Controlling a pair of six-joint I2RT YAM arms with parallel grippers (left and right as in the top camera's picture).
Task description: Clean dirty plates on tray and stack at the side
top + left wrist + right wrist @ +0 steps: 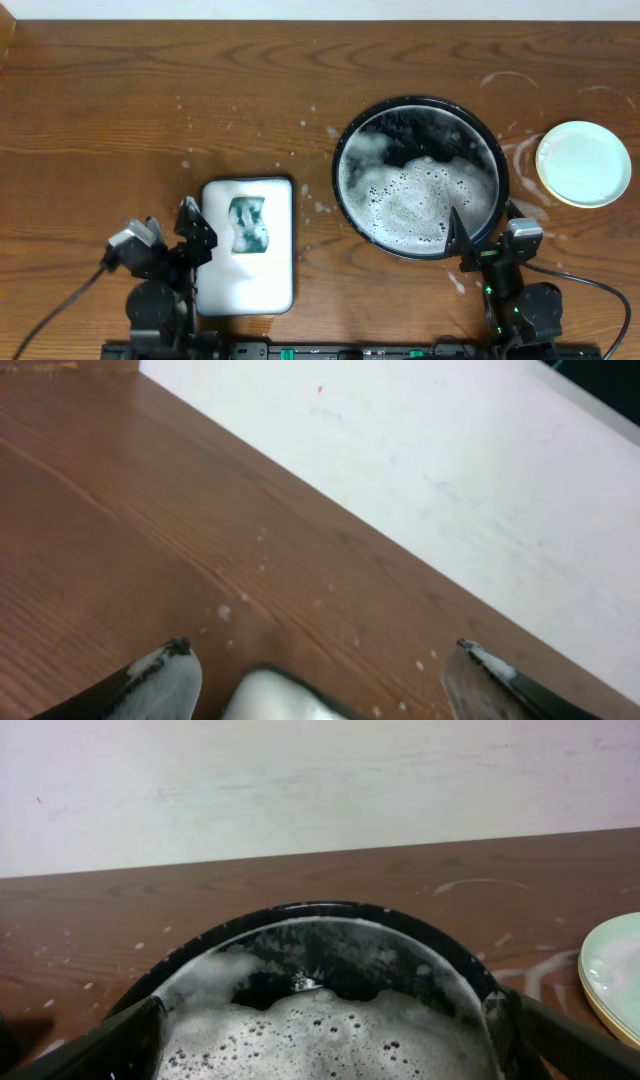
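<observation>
Brown wood-grain tabletop [120,110] below a white wall [300,780], streaked with whitish soap toward the right, with the plates [583,163] piled there on bare wood near the tray [338,180], pale mint on top and a yellow rim showing underneath. Tray round, black, covered in white foam [415,200]; to its left, a white rectangular dish [245,285] carrying a green sponge [248,224]. Left gripper [322,646] spread wide and empty beside the dish, right gripper [328,1003] even wider, grasping nothing, at the tray's near rim.
</observation>
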